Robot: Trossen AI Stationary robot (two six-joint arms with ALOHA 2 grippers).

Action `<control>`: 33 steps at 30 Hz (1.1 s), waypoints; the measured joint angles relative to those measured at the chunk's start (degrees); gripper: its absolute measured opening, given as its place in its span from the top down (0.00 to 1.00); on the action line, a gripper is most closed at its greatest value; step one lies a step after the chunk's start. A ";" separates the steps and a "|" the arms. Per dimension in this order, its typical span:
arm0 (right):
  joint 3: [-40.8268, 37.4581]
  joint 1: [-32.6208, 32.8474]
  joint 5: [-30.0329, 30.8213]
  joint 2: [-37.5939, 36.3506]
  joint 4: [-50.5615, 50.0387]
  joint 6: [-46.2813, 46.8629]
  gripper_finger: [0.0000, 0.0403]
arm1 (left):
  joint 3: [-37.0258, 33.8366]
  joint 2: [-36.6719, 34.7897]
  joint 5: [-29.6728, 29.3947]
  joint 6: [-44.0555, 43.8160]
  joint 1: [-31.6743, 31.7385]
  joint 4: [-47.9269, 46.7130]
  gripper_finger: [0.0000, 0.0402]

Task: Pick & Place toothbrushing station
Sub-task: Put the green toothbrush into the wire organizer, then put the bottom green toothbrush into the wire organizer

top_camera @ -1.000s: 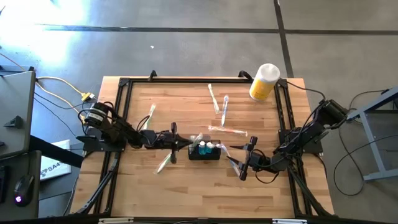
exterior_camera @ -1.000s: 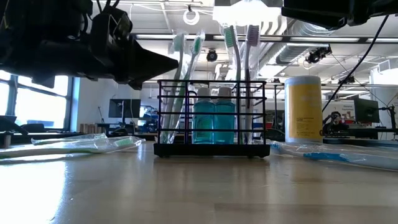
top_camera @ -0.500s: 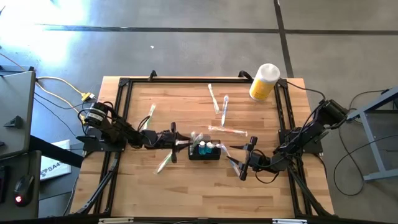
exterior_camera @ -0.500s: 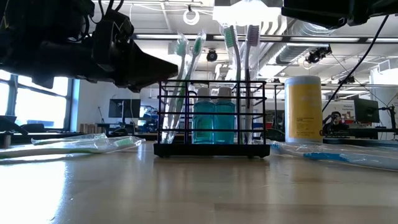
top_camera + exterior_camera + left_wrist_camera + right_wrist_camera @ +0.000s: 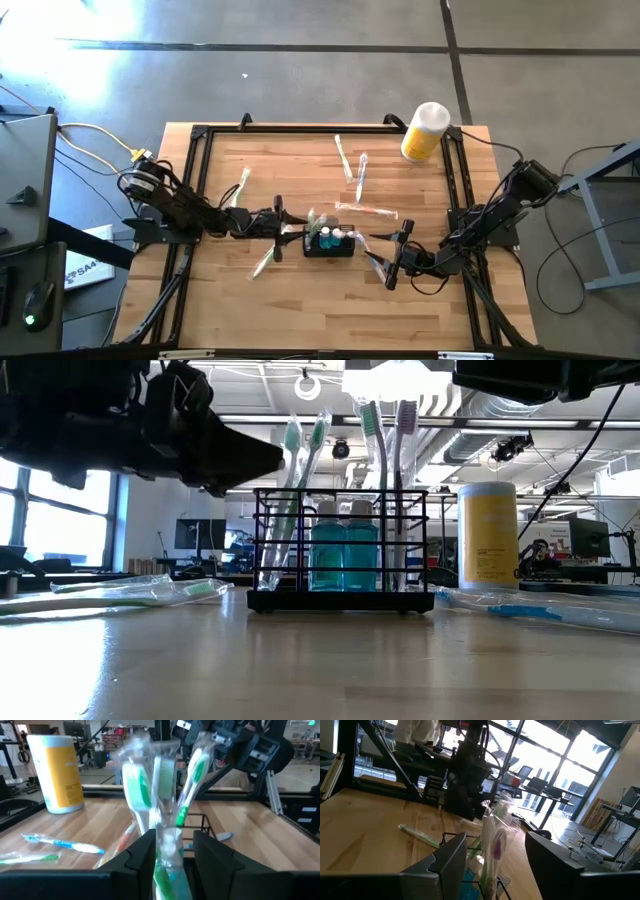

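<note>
The toothbrushing station [image 5: 329, 244], a black wire caddy [image 5: 340, 550], stands on its base mid-table. It holds two blue bottles [image 5: 345, 555] and several upright toothbrushes [image 5: 380, 430]. My left gripper [image 5: 290, 230] is level at the caddy's left end, at brush-head height [image 5: 270, 458]. It is open, and its fingers stand on either side of a wrapped green toothbrush [image 5: 167, 840] that stands in the caddy. My right gripper [image 5: 380, 255] waits open just right of the caddy [image 5: 475, 870].
A yellow cylinder with a white cap [image 5: 425, 131] stands at the far right. Wrapped toothbrushes lie loose on the wood: behind the caddy [image 5: 365, 209], farther back [image 5: 343, 158], at the left [image 5: 243, 186] and near left [image 5: 262, 263]. Black rails [image 5: 190, 170] border the table.
My left gripper has opened and let go of the wrapped green toothbrush, which stays standing in the caddy's left end. It has stayed in place.
</note>
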 joint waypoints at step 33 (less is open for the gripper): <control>0.00 0.00 -0.20 0.02 -3.28 1.55 0.52 | 27.26 -19.57 -10.97 -55.83 -16.16 -108.81 0.68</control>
